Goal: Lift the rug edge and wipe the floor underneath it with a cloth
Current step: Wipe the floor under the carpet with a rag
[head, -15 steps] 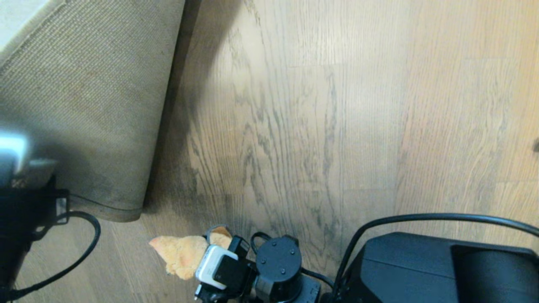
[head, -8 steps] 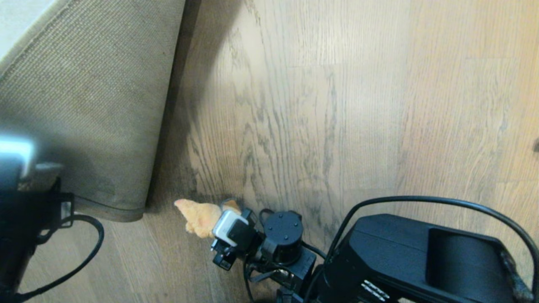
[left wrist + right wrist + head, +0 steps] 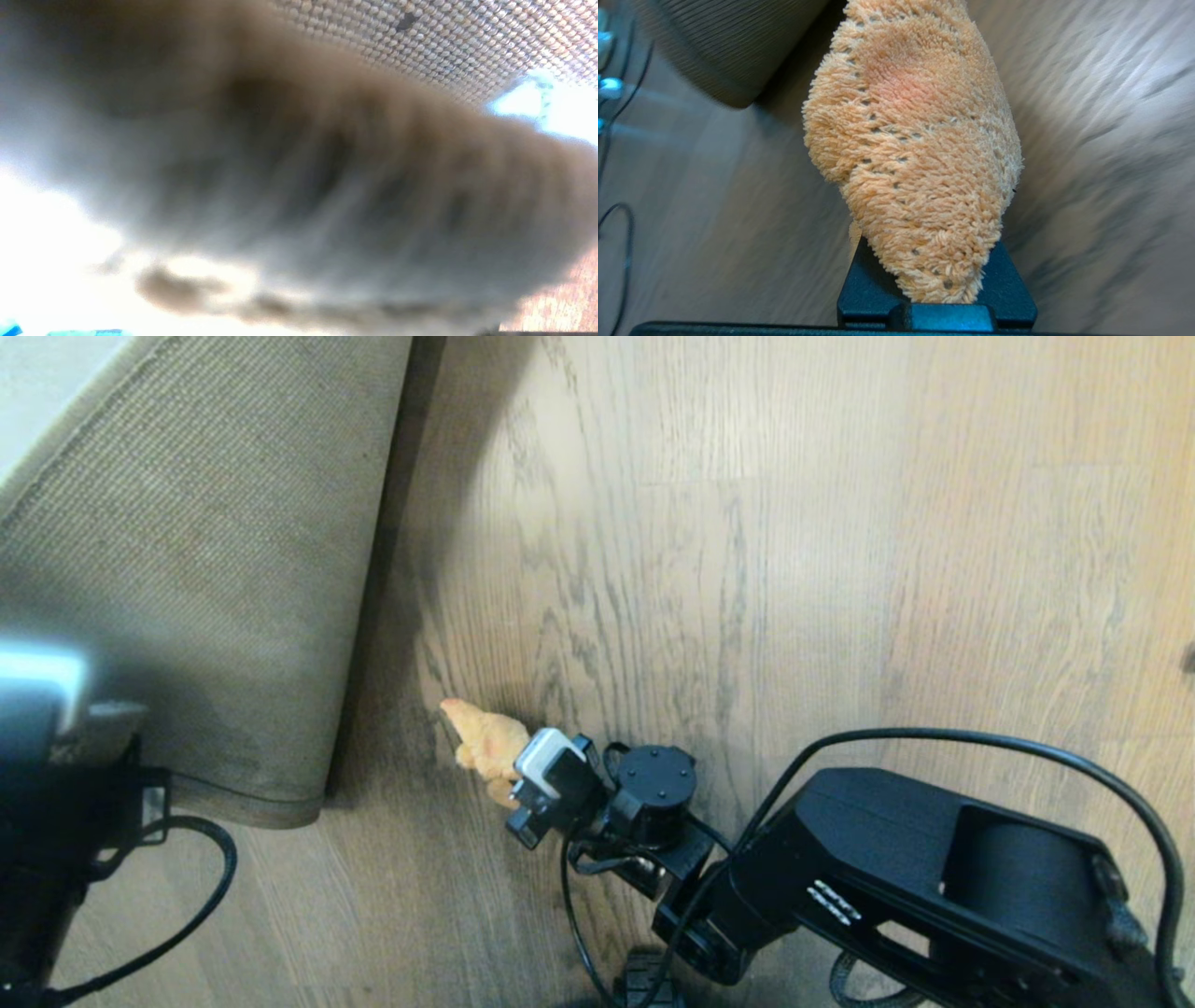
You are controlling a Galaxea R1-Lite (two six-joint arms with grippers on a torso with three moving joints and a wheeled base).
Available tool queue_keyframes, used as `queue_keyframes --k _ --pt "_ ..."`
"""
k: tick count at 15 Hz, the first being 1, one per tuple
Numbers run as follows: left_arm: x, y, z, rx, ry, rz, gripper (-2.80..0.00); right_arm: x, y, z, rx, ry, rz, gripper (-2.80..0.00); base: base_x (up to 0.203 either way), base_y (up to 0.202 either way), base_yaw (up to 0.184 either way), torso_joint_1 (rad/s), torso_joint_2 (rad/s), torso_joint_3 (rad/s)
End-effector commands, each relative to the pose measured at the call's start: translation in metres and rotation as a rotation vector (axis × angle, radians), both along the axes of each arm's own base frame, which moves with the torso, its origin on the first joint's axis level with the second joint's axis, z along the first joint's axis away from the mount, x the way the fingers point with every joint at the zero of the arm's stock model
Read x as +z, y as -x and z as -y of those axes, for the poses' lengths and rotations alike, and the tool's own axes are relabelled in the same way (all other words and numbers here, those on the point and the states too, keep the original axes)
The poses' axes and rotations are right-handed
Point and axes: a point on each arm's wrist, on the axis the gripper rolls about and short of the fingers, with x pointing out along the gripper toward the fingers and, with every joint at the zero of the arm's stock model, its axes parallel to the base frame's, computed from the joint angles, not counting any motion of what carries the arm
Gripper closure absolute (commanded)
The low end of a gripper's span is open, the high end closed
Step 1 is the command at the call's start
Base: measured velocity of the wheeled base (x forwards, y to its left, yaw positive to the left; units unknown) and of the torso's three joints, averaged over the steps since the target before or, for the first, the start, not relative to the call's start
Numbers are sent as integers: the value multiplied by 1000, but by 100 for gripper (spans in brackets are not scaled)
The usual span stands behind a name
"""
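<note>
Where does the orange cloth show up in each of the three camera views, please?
Head view: the cloth sits low and left of centre, sticking out of the right claw over the floor.
Left wrist view: not in it; only the rug edge's mesh backing shows.
Right wrist view: it fills the centre, pinched at its base.
Shared landmark: the lifted rug edge, also in the right wrist view.

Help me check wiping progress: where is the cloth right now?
In the head view the cloth is low and centre-left, clamped in the right gripper over the floor, right of the lifted rug edge.
</note>
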Motion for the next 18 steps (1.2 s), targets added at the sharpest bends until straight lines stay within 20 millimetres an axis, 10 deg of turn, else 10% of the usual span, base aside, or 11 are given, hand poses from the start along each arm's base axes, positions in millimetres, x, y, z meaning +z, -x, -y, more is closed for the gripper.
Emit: queue_keyframes --k 1,13,18 --pt "0 0 0 9 -2 3 0 20 -11 11 -34 -41 39 0 0 0 0 0 0 0" --pt "1 1 2 -4 -2 6 0 142 -31 92 -194 -190 199 0 0 0 0 0 0 0" --pt "2 3 1 -2 -1 10 0 152 -11 109 -194 -172 181 0 0 0 0 0 0 0"
